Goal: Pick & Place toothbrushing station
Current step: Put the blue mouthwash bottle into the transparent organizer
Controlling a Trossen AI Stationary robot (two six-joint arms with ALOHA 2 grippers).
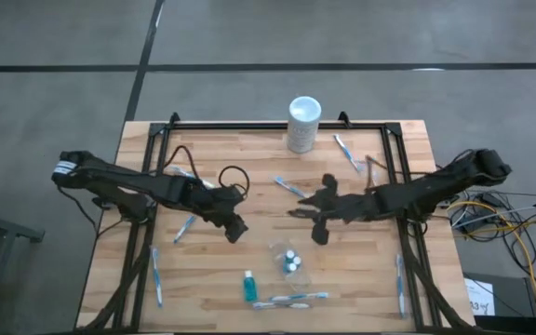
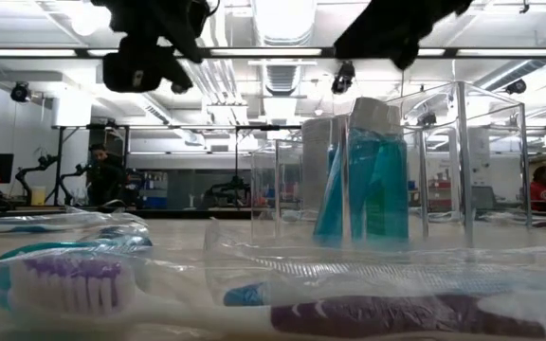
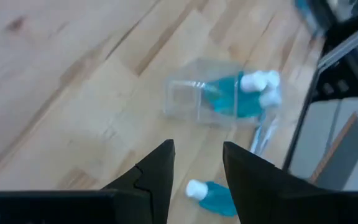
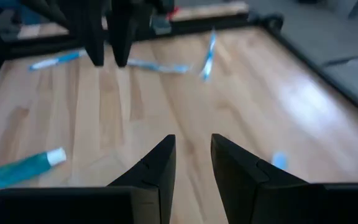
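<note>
Wooden desk (image 1: 249, 158) is carrying a clear cup (image 1: 289, 262) with three teal tubes inside, a fourth tube (image 1: 249, 286) lying beside it; left pincer (image 1: 238, 232) and right pincer (image 1: 319, 233) are hovering nearby, both slightly apart, holding nothing.

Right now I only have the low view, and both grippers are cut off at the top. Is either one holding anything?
Observer: No. The left gripper and the right gripper are both open and empty above the wood.
Operator: How many tubes are in the clear cup? They overlap from here.
Observer: Three tubes stand in the clear cup, white caps up.
</note>
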